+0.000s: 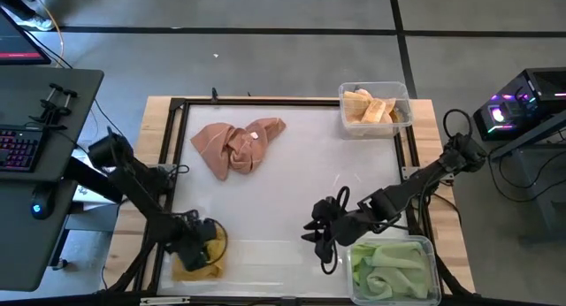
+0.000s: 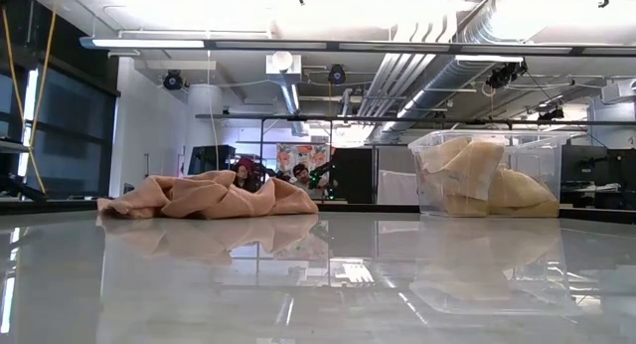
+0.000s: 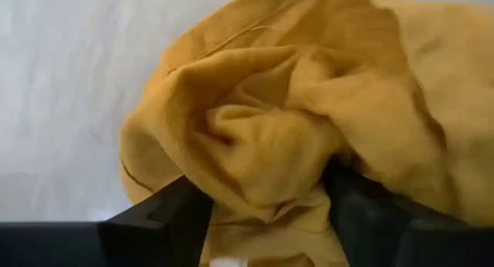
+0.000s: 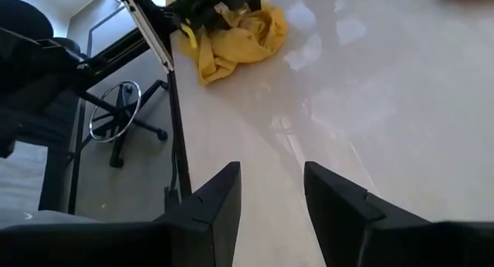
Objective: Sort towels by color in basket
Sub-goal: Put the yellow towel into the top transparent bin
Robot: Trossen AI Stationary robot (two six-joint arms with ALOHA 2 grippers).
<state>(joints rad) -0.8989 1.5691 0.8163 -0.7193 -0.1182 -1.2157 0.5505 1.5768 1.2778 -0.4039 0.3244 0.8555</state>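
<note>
High view: the left gripper [image 1: 205,246] sits over the mustard towel [image 1: 196,263], jaws spread wide around its folds. The right gripper [image 1: 320,231], beside the green-towel bin [image 1: 430,249], has jaws partly open and empty.

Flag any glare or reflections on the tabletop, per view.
Low view: glossy table mirrors the ceiling lights, the pink towels and the clear bin. Right wrist view: bright glare patches near the yellow towel. High view: only faint sheen.

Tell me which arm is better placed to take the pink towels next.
Probably the right. Its claw is open and empty, facing the table beside the green bin. The left claw is over the yellow towel. The pink towels lie between both.
</note>
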